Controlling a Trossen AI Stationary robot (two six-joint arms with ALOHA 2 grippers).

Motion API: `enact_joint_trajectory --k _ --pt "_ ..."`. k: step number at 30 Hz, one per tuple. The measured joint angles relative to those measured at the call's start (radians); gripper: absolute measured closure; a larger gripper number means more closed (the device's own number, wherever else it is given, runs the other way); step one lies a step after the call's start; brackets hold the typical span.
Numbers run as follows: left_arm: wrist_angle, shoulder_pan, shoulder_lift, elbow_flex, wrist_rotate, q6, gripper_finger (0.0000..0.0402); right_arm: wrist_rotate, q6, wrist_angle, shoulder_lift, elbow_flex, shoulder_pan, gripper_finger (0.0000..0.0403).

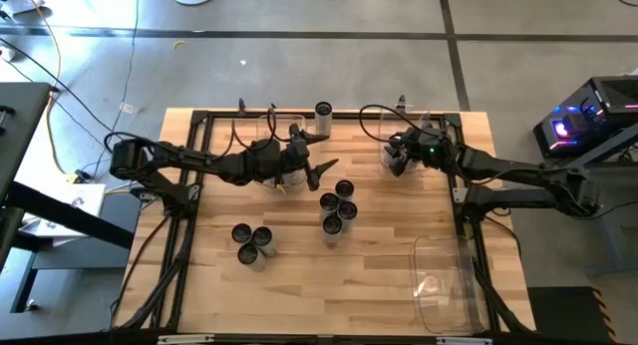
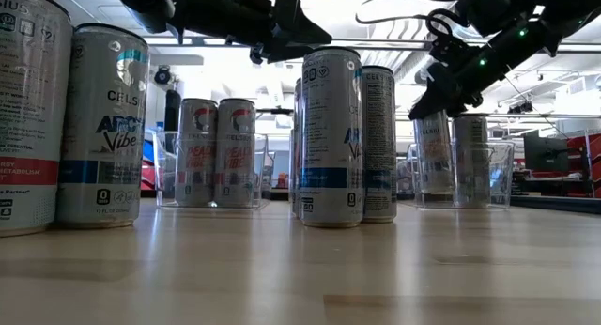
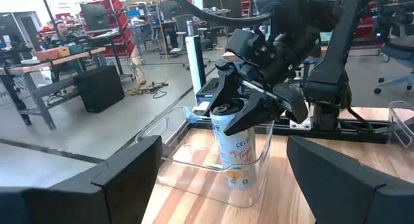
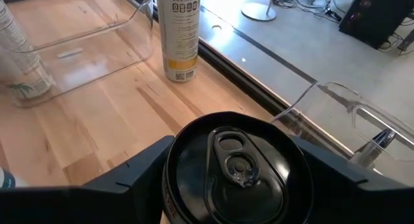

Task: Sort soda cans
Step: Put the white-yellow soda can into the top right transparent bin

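While the right end effector is clamping a can inside the clear bin, it should be releasing only once seated; the left end effector is hanging open, empty.

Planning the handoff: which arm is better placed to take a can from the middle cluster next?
Left, probably. Its open end effector hangs just beside the middle cluster, while the right end effector grips a can at the far bin.

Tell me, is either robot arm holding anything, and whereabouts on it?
Yes. The right pincer grips a soda can by its top rim, in a clear bin. The left pincer is open, empty.
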Motion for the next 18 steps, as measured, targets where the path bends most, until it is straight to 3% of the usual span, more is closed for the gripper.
enact_joint_trajectory --k 18 --pt "0.0 0.0 0.0 0.0 -0.002 0.001 0.0074 -0.034 0.019 0.008 0.061 0.005 0.0 0.0135"
